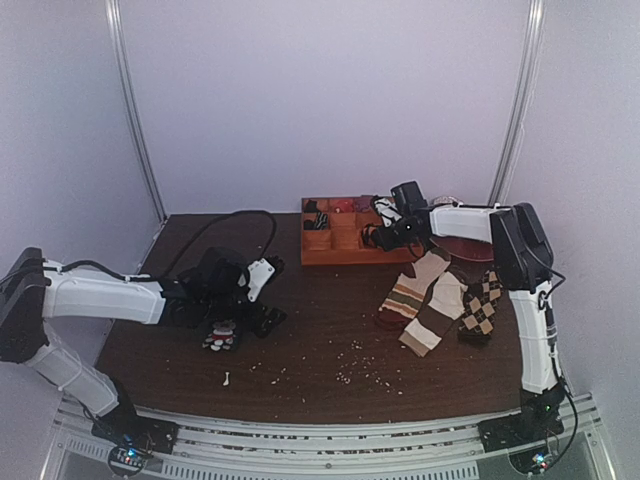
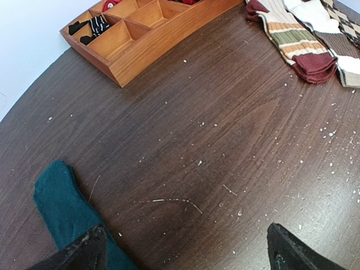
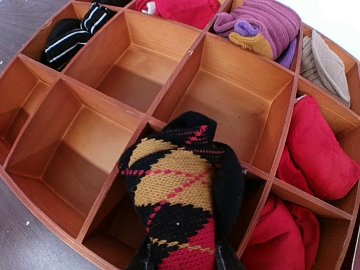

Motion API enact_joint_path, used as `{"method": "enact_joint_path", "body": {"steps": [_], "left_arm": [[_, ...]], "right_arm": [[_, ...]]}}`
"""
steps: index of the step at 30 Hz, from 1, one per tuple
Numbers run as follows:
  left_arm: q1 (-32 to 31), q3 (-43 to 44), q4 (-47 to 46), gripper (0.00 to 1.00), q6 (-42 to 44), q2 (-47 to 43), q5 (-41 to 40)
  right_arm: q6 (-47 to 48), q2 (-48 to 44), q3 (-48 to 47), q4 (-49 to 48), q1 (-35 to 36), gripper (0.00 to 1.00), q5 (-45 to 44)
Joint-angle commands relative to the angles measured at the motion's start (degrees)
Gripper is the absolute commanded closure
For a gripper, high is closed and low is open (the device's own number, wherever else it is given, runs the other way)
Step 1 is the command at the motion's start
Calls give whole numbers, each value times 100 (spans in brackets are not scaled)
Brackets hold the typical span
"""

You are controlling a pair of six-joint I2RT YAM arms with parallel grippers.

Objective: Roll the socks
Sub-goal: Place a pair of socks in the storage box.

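The socks (image 3: 174, 191), rolled into a black, red and orange bundle, hang clamped in the right jaws over the wooden tray (image 3: 143, 115), apparently not yet dropped in. The left jaws stand wide apart above the desk (image 2: 225, 140), near a teal sock (image 2: 62, 202).

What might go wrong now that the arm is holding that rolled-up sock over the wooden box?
1. The rolled black sock with the red and orange argyle pattern, pinched in the right gripper, hangs over a divider of the compartmented wooden tray. Released here, it might straddle the wall instead of dropping into an empty compartment.
2. Its black cuff looks only loosely tucked, so the roll may spring open once let go.
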State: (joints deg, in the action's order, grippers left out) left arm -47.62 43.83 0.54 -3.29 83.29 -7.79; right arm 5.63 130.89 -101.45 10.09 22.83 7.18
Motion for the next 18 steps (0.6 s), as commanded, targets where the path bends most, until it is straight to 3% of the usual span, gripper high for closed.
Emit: {"method": "enact_joint_path", "body": {"steps": [1,18], "left_arm": [[41,93,-127,2,101,-181,-50],[42,29,-71,2,100,-388,-180]], "right_arm": [[-126,475,-361,1296,207,100,-498],[-527,1173,-709,2315,323,97,-687]]}}
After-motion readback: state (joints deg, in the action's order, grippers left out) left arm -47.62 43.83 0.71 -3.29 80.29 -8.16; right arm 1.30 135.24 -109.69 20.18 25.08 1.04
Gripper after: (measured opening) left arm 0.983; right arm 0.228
